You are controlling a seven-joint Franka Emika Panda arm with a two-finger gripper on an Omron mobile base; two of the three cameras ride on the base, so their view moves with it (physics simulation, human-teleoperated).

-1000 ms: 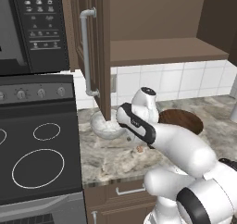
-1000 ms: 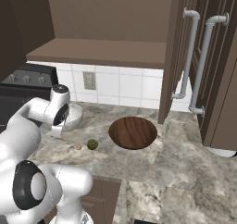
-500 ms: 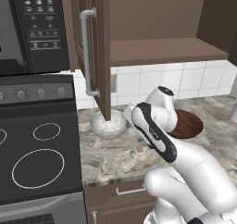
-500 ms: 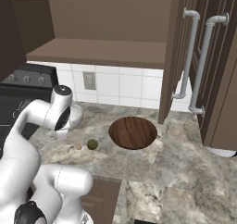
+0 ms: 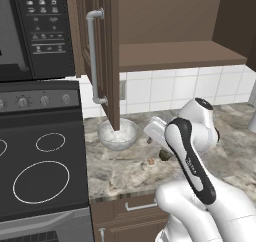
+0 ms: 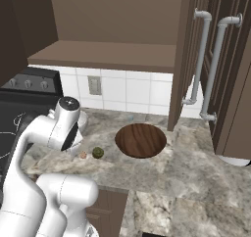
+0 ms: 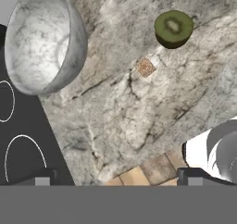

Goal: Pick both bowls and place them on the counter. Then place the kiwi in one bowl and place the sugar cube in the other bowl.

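While the pincer (image 7: 115, 177) is hanging above the counter (image 7: 139, 102), its two dark tips are standing wide apart at the bottom of the hand view, and nothing is sitting between them. Just above the tips in that view, bare stone is showing. Higher up, near the middle, the sugar cube (image 7: 145, 67) is lying on the counter, a tiny tan lump. Close to it, at the upper right, the kiwi (image 7: 173, 28) is resting on the stone, near the cube but not touching it. At the upper left of the hand view, the grey-white bowl (image 7: 44, 40) is sitting on the counter beside the black stovetop (image 7: 23, 140) with its white rings.

In the left base view, the grey-white bowl (image 5: 117, 134) is sitting in the middle of the frame, under the open cabinet door (image 5: 102, 51). The sugar cube (image 5: 150, 161) and the kiwi (image 5: 163, 155) are lying a little to the lower right of it, next to the white arm (image 5: 187, 156).

In the right base view, the kiwi (image 6: 98, 153) and the sugar cube (image 6: 83, 155) are lying side by side at the middle left. The brown wooden bowl (image 6: 140, 140) is sitting on the counter (image 6: 196, 182) near the middle of the frame, to the right of the kiwi and apart from it. Both bowls look empty.
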